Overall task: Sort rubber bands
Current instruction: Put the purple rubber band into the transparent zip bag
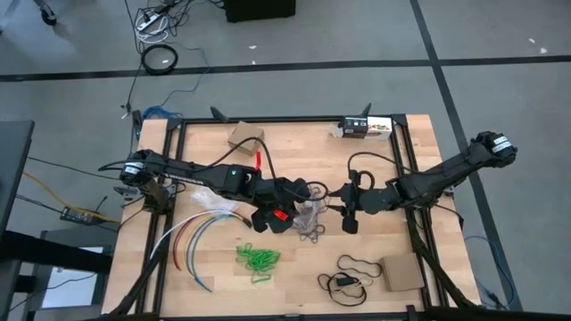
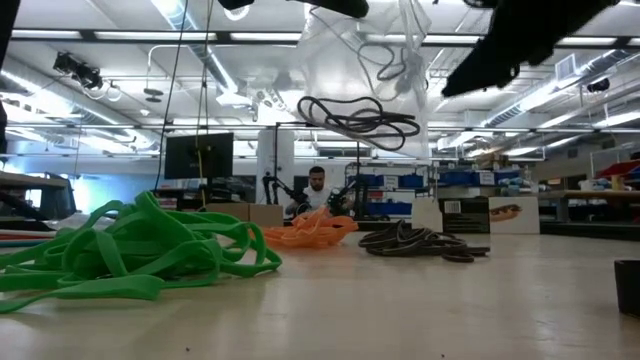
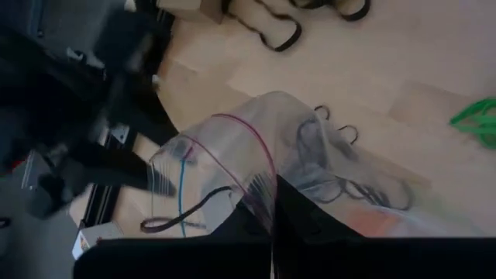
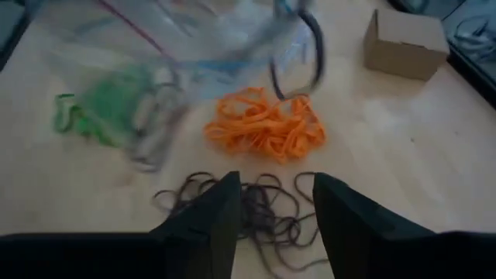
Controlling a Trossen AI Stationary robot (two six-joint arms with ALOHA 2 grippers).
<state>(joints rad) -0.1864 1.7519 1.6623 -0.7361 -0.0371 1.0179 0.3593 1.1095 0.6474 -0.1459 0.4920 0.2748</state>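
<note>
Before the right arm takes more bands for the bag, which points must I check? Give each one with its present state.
1. Left end effector shut on the clear plastic zip bag: ok.
2. Right end effector open: ok.
3. Heap of dark brown-black rubber bands below the right end effector: ok.
4. Bag mouth open wide enough: cannot tell.
5. Heap of orange rubber bands apart from the dark heap: ok.

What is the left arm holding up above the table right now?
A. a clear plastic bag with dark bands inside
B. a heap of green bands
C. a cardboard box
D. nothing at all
A: the left gripper is shut on the rim of a clear plastic bag, which hangs above the table with dark rubber bands inside, while the green heap lies on the wood.
</note>
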